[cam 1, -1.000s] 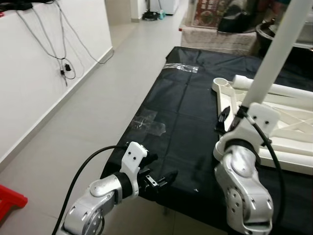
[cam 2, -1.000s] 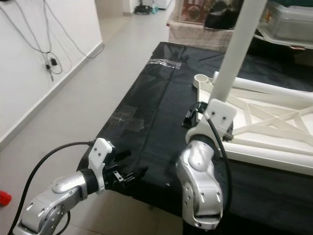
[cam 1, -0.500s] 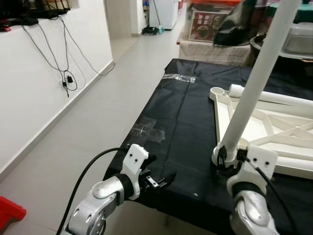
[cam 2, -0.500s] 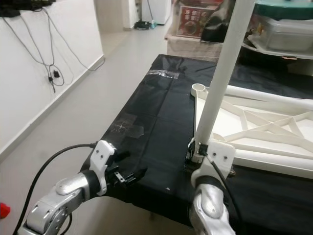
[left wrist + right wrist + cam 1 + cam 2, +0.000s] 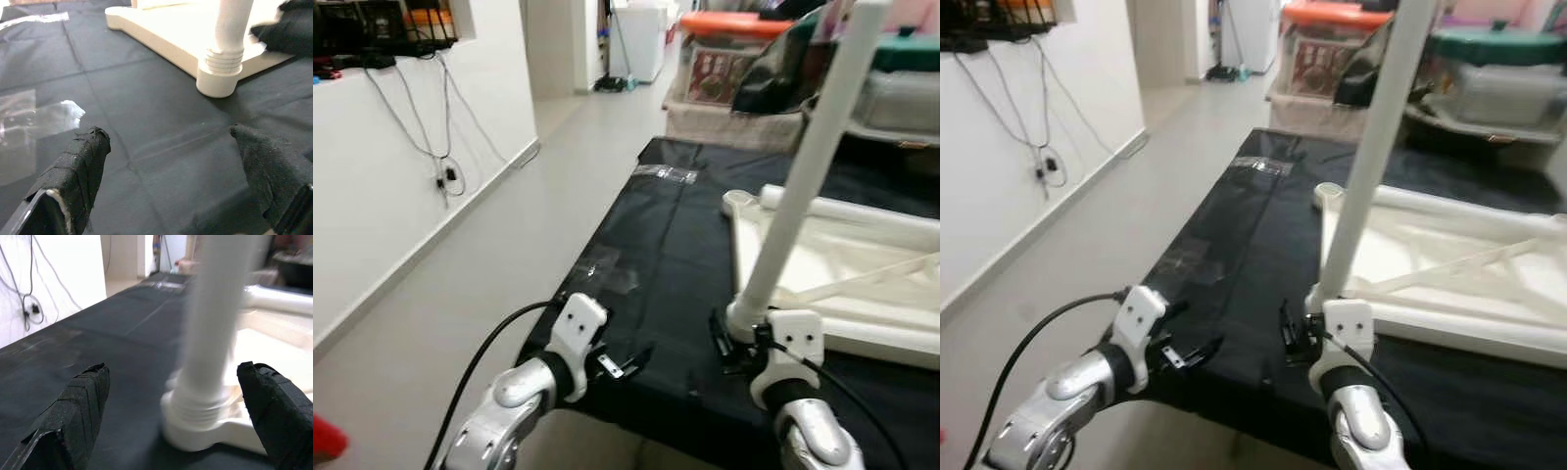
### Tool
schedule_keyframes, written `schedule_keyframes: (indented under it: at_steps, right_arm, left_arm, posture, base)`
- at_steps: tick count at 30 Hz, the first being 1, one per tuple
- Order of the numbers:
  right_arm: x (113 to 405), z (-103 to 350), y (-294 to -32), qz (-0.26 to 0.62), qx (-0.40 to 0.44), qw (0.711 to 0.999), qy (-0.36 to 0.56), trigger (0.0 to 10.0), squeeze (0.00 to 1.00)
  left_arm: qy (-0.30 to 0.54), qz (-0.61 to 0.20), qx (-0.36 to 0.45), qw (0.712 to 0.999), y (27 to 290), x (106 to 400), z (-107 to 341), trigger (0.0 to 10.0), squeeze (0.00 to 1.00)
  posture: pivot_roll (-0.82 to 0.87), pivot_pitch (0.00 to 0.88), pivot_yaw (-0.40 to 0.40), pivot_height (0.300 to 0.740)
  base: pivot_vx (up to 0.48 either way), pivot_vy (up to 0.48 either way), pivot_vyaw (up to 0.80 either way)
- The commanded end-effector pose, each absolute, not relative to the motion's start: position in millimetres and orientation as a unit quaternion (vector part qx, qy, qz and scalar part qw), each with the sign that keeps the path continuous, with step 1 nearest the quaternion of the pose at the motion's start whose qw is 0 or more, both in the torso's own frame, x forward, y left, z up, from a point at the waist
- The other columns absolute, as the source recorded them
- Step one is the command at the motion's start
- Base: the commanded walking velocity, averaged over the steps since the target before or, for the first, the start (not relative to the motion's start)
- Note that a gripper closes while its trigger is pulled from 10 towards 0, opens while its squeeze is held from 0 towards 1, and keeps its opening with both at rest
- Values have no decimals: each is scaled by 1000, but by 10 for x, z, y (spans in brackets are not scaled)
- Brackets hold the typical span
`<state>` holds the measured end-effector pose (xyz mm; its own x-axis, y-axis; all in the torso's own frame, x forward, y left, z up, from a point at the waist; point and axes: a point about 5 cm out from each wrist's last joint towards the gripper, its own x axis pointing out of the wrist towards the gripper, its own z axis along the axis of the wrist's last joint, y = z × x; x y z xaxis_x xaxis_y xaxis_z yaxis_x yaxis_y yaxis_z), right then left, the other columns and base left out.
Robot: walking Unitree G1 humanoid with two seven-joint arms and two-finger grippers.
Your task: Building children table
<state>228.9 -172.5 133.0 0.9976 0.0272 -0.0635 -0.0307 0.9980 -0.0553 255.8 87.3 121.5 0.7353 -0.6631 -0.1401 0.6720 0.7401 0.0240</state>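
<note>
The right gripper (image 5: 171, 382) is backing off with jaws wide, releasing the table leg (image 5: 1366, 166), now standing in the upturned tabletop's (image 5: 1449, 264) corner socket on the worktop (image 5: 1244, 245). The left gripper (image 5: 171, 161) is hovering open nearby.

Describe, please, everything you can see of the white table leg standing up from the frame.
The white table leg is a long, smooth round tube that looks like plastic, leaning slightly as it rises out of the top of the head views. Its lower end has a ribbed, threaded collar seated in a round socket at the corner of the white table frame, which lies flat on the black cloth. The right gripper sits open with its fingers on either side of the leg's base, not touching it.
</note>
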Motion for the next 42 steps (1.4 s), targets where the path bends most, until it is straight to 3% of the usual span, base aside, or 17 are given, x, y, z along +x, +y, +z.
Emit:
schedule_keyframes:
  at_steps: [1,9,21,29,33,42]
  right_arm:
    - [2307,1297,-1855,4,-42,999,35,10000,0]
    - [2381,1291,-1996,19,-45,998,30,10000,0]
    - [2600,1370,-2175,108,-35,993,27,10000,0]
    - [2772,1385,-2059,148,-54,987,20,10000,0]
    - [2879,1412,-2099,146,-65,987,25,10000,0]
    - [2995,1437,-2204,140,-90,985,42,10000,0]
  left_arm:
    - [60,-361,35,930,813,2567,1193,10000,0]
    - [63,-360,31,930,796,2581,1164,10000,0]
    - [62,-343,20,937,817,2591,1150,10000,0]
    - [63,-333,14,941,833,2599,1149,10000,0]
    - [64,-335,18,940,822,2599,1146,10000,0]
    - [65,-333,21,941,808,2596,1141,10000,0]
  posture:
    - [75,0,-29,740]
    - [75,0,-31,740]
    - [80,0,-41,740]
    - [90,0,-47,740]
    - [91,0,-49,740]
    - [87,0,-54,740]
  base:
    - [0,-480,0]
    - [0,-432,0]
    - [0,0,0]
    - [0,120,0]
    - [0,480,0]
    - [0,0,0]
